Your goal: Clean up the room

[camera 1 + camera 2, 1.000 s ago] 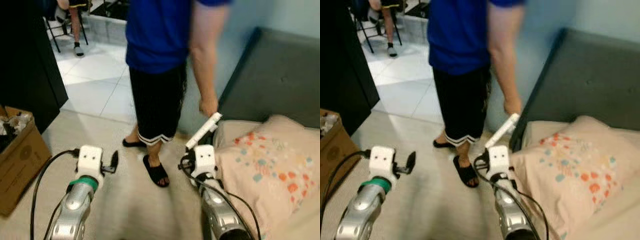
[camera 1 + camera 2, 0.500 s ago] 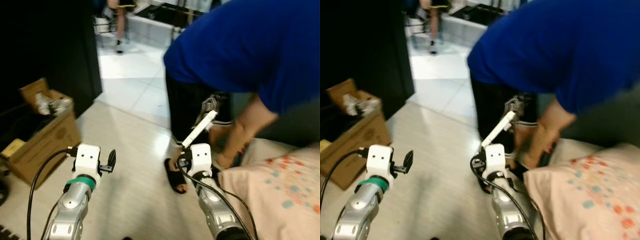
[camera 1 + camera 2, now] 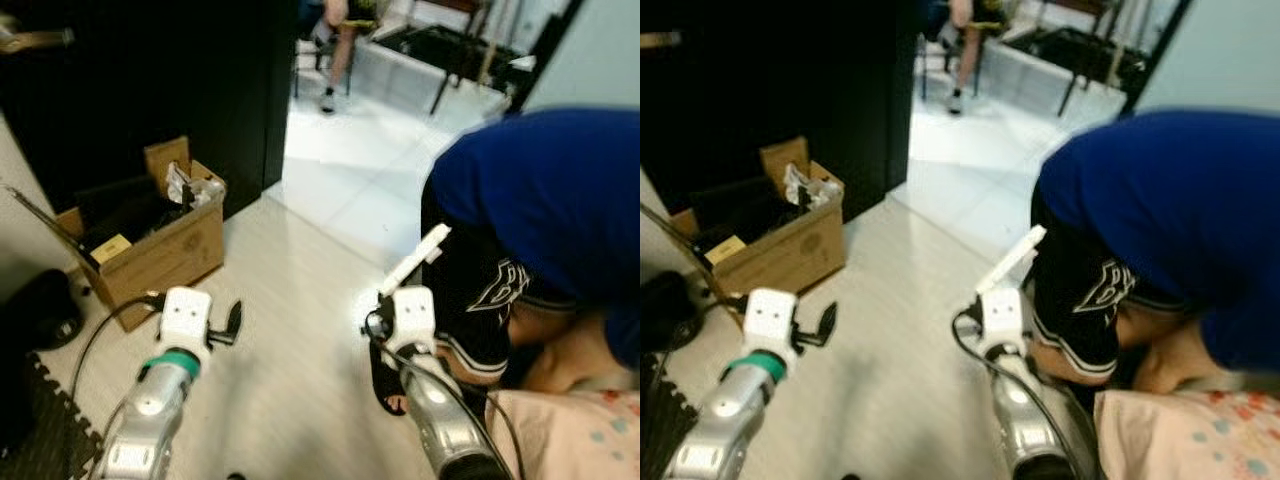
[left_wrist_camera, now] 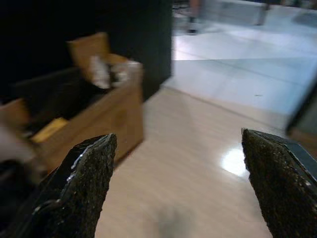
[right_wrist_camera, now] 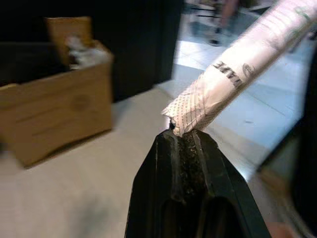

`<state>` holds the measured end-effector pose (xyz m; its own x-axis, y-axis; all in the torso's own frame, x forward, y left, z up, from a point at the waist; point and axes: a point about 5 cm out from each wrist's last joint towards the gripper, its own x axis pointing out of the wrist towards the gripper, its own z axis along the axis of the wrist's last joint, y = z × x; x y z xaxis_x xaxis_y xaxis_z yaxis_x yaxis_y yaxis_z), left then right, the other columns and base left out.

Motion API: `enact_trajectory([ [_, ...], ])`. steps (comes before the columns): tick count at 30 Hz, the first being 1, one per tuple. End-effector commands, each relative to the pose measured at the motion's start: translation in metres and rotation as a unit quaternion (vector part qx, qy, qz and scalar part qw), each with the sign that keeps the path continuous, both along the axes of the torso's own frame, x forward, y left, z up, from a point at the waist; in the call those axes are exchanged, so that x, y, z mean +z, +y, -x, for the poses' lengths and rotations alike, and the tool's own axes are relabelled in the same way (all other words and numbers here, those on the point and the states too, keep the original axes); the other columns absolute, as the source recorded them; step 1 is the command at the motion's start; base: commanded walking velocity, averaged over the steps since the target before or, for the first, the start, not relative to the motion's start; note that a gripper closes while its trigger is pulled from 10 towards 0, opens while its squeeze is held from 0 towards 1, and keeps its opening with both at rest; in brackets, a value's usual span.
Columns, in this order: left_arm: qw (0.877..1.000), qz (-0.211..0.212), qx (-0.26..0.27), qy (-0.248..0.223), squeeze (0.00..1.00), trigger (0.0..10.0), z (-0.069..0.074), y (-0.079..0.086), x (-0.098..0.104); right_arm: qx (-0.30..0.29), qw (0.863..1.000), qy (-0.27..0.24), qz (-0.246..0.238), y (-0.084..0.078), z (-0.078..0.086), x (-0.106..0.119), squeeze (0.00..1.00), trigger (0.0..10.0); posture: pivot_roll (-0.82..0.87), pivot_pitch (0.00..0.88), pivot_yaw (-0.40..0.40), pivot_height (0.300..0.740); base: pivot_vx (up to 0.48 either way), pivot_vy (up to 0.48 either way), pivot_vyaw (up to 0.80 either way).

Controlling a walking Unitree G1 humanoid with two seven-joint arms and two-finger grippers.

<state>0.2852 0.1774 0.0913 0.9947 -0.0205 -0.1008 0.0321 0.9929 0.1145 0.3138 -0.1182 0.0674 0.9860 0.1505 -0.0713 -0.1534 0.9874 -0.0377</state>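
Note:
My right gripper [image 3: 388,297] is shut on a long white paper wrapper [image 3: 416,260] with printed lettering, which sticks up and forward from the fingertips [image 5: 182,135]. In the right wrist view the wrapper [image 5: 242,64] runs up and away from the closed jaws. My left gripper [image 3: 233,320] hangs open over the pale floor with nothing between its fingers [image 4: 79,183]. An open cardboard box [image 3: 150,245] holding crumpled rubbish stands on the floor ahead to the left, against a dark door. It also lies ahead in both wrist views, as the box [image 4: 94,129] and the box [image 5: 54,109].
A person in a blue shirt [image 3: 540,190] and black shorts bends low just right of my right arm, one foot in a black sandal [image 3: 383,378]. A floral pillow [image 3: 585,435] lies at the lower right. A black mat [image 3: 40,440] is at the lower left. White tiles lead to a seated person [image 3: 340,40].
The view has swung left, bringing the cardboard box nearer the middle. The person has bent lower beside my right arm. The right gripper still holds the wrapper; the left stays open.

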Motion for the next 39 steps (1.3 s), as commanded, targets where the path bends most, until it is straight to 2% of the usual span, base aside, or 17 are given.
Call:
enact_trajectory([
  [1,1.0,0.005,-0.004,0.01,0.0,10.0,0.0026,-0.004,-0.0059,-0.008,1.0,0.017,0.006,-0.0064,0.0033,-0.0078,0.0,10.0,0.13,0.0,-0.062,0.74,0.0,0.0,0.8],
  [25,1.0,-0.009,-0.004,0.013,0.0,10.0,-0.0021,0.0015,-0.005,-0.028,0.999,0.019,-0.001,-0.0103,0.0015,-0.0082,0.0,10.0,0.13,0.0,-0.053,0.74,0.0,0.0,0.8],
  [39,0.999,0.021,-0.024,0.006,0.0,10.0,0.0014,-0.0026,-0.0035,-0.047,0.998,0.022,-0.024,-0.0135,0.0045,-0.0098,0.0,10.0,0.12,0.0,-0.05,0.74,0.019,0.0,0.03],
])
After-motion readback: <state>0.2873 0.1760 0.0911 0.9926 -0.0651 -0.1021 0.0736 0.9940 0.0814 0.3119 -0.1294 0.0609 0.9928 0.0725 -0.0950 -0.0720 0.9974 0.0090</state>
